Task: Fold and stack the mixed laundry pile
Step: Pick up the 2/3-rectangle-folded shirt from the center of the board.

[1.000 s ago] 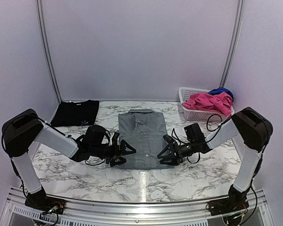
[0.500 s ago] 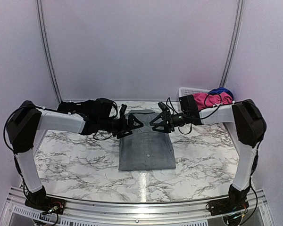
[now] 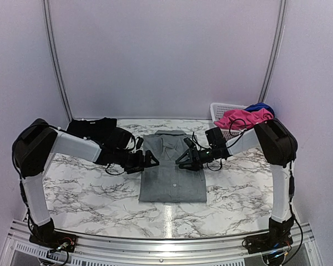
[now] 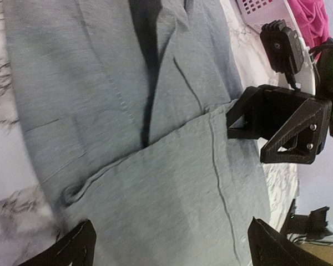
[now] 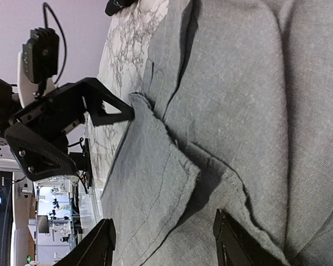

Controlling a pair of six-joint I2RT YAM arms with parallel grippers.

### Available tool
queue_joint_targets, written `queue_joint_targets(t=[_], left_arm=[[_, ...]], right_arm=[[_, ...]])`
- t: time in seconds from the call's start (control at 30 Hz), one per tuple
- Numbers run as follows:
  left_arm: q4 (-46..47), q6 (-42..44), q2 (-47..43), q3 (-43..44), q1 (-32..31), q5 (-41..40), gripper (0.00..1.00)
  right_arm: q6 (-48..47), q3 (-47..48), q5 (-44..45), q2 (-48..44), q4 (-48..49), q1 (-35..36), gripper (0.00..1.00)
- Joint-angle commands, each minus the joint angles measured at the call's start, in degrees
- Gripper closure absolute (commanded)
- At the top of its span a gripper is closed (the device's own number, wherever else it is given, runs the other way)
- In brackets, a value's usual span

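A grey collared garment (image 3: 172, 172) lies flat mid-table, one layer folded over another (image 4: 172, 183) (image 5: 155, 166). My left gripper (image 3: 149, 160) (image 4: 169, 235) hovers over its left edge, open, with nothing between the jaws. My right gripper (image 3: 183, 160) (image 5: 164, 224) faces it over the right edge, jaws apart, straddling the folded flap's edge. A folded black cloth (image 3: 91, 128) lies at the back left. A bright pink piece (image 3: 241, 117) and a dark blue piece (image 3: 259, 106) rest in the basket.
The white lattice basket (image 3: 217, 108) stands at the back right. Each wrist view shows the other gripper close by: the right gripper (image 4: 283, 124) and the left gripper (image 5: 72, 122). Grey walls close in the back and sides.
Both grippers went from the garment's near end up to its collar end, then came back to its middle. The right jaws have narrowed.
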Motion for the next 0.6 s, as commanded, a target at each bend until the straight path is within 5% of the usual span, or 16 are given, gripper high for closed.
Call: queue_joint_targets(t=[0.0, 0.2, 0.4, 0.57], left_arm=[[-11.3, 14.0, -13.8, -3.8, -4.2, -12.9, 0.01], [-24.2, 35.1, -25.0, -6.0, -21.3, -40.9, 0.01], [-21.6, 49.7, -26.6, -10.8, -34.6, -50.5, 0.01], [-19.8, 58.1, -20.8, -9.5, -40.3, -52.4, 0.01]], right_arm=[[-4.2, -8.9, 5.0, -4.9, -4.3, 2.0, 0.39], [-7.0, -11.9, 8.3, -12.4, -9.2, 3.4, 0.39], [-13.2, -1.4, 13.5, -18.3, -21.4, 3.9, 0.42], [-14.5, 3.6, 13.1, -14.6, -23.9, 5.7, 0.51]])
